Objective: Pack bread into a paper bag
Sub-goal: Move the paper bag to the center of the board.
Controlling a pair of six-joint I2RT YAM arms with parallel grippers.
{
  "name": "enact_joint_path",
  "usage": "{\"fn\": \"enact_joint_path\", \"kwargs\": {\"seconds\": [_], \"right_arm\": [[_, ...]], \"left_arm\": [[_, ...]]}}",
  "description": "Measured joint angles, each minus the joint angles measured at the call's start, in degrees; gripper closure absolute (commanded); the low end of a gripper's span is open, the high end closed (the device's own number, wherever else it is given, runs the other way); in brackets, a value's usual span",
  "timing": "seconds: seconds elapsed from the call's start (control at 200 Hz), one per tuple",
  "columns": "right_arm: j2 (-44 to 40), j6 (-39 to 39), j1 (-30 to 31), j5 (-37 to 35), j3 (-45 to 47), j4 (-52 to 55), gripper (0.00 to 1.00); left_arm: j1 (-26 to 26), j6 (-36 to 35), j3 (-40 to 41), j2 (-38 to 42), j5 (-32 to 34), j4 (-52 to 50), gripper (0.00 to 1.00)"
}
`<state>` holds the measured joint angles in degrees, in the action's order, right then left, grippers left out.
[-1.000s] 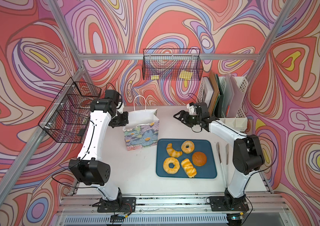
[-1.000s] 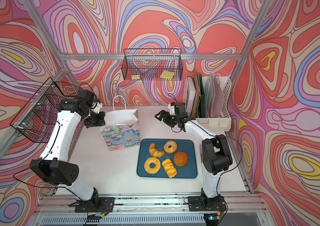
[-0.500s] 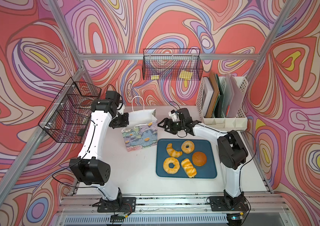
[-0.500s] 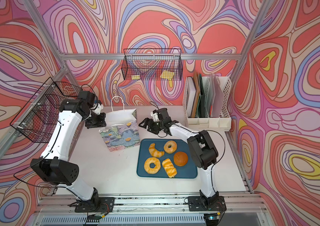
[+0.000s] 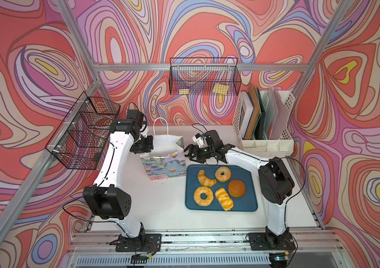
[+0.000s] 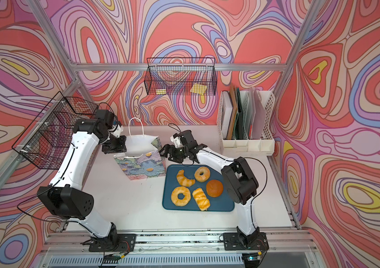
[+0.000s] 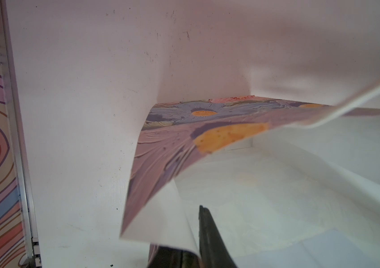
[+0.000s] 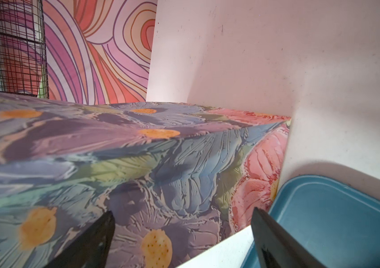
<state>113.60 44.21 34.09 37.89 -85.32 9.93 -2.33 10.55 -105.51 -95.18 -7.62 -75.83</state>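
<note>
Nothing is packed yet: all five pieces of bread (image 5: pixel 203 196) lie on the blue tray (image 5: pixel 244 205), at four o'clock from the upright paper bag (image 5: pixel 165 166). My left gripper (image 7: pixel 191 232) pinches the bag's rim at nine o'clock. My right gripper (image 5: pixel 190 153) hangs spread wide and empty at three o'clock.

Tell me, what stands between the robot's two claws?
The paper bag, in both top views: the left gripper pinches one side's rim, the right gripper is open beside the opposite side.
</note>
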Motion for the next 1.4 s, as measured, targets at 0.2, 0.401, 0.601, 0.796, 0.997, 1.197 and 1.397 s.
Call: {"fn": "enact_joint_path", "kwargs": {"seconds": [0.2, 0.401, 0.601, 0.796, 0.997, 1.197, 1.397], "right_arm": [[-1.3, -0.2, 0.9, -0.1, 0.0, 1.4, 0.08], [-1.3, -0.2, 1.7, 0.0, 0.0, 2.0, 0.08], [-1.3, 0.2, 3.3, 0.6, -1.1, 3.4, 0.08], [-2.1, 1.0, 4.1, 0.9, -2.0, 3.6, 0.08], [-2.3, 1.6, 4.1, 0.9, -2.3, 3.8, 0.08], [-2.5, 1.9, 4.2, 0.9, -3.1, 4.3, 0.08], [-2.6, 2.4, 4.2, 0.4, -3.2, 4.8, 0.08]], "left_arm": [[0.0, 0.3, 0.6, 0.0, 0.3, 0.2, 0.78], [0.0, 0.4, 0.6, 0.2, 1.1, 0.1, 0.74], [0.0, 0.6, -1.0, 0.2, 1.1, -1.2, 0.71], [0.0, 0.9, -1.0, 0.2, 1.1, -1.8, 0.7], [-0.1, 1.2, -1.0, 0.5, 1.2, -3.1, 0.44], [-0.4, 1.7, -1.2, 1.0, 1.5, -3.4, 0.0], [-0.4, 2.1, -3.6, 1.4, 1.6, -3.9, 0.0]]}}
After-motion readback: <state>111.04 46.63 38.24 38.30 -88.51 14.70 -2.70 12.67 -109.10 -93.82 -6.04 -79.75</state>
